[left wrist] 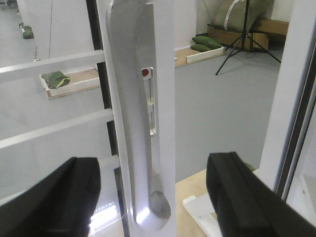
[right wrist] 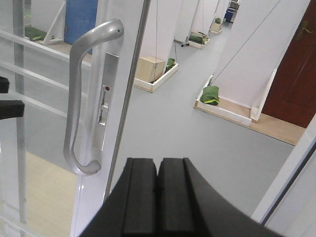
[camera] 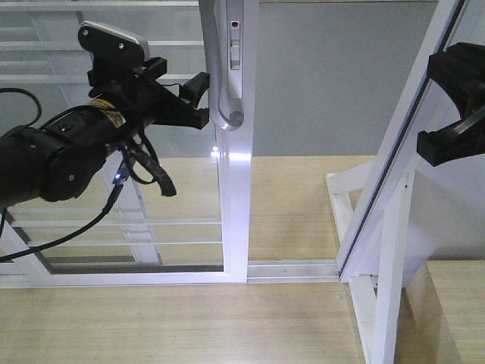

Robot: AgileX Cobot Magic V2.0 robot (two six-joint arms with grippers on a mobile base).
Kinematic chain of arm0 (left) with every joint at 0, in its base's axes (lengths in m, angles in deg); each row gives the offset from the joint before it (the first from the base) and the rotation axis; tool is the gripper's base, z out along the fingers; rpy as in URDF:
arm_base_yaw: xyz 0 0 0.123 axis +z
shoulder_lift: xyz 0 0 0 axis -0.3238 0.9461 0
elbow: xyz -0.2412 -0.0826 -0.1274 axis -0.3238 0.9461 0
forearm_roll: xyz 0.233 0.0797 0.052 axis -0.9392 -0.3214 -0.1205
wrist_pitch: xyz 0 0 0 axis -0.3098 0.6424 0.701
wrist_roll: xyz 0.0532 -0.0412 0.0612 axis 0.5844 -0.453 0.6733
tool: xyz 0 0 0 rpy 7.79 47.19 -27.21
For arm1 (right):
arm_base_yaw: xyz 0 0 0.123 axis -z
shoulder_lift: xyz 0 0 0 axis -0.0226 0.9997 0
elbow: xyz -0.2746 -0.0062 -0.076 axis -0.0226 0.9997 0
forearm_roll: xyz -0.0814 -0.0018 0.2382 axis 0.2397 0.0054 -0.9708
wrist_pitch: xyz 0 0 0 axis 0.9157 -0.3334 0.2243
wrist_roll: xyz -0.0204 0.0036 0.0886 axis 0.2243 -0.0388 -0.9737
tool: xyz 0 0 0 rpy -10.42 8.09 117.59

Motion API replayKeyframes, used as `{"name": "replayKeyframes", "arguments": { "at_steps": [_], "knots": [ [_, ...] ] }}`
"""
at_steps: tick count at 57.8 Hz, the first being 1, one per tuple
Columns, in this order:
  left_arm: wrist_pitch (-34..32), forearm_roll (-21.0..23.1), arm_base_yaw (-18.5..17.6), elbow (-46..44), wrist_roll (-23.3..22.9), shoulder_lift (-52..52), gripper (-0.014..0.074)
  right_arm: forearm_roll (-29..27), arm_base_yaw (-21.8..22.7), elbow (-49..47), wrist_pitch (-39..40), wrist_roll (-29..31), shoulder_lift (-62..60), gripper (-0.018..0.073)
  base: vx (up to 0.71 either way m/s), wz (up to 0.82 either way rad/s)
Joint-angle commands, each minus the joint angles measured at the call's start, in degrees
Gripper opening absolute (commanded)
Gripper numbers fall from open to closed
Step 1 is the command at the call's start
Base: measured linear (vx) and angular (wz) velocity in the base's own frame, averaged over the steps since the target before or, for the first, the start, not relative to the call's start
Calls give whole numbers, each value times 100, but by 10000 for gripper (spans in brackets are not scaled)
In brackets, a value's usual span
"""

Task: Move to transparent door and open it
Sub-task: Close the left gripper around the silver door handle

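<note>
Left hand (camera: 199, 101) gapes at curved grey handle (right wrist: 74, 98) on white-framed transparent door (camera: 236, 197).

Bkgd: green bags (right wrist: 211, 94) on wooden trays (right wrist: 224, 111), cardboard box (right wrist: 150, 66), dark red door (right wrist: 295, 64), black tripod (left wrist: 244, 42), grey floor (camera: 341, 91).

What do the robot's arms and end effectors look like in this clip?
The left arm is black with rounded joints, a yellow label, loose black cables and a silver-grey cap. The left end effector and right end effector are chunky and matte black.
</note>
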Motion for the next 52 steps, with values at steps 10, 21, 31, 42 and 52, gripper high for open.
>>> {"name": "replayKeyframes", "arguments": {
  "at_steps": [10, 21, 31, 42, 52],
  "knots": [
    [-359, 61, -75, -1305, -63, 526, 559, 20, 24, -161, 432, 37, -48, -4, 0, 0],
    [-135, 61, -70, -1977, -38, 1000, 559, 20, 24, -161, 432, 37, -48, -4, 0, 0],
    [45, 130, -70, -2365, 0, 1293, 559, 20, 24, -161, 413, 37, -47, -4, 0, 0],
    [70, 889, -70, -2450, 454, 1409, 559, 20, 24, -161, 413, 37, -47, -4, 0, 0],
    [-47, 1012, -70, -2499, 756, 1416, 559, 20, 24, -161, 413, 37, -47, -4, 0, 0]
  ]
}}
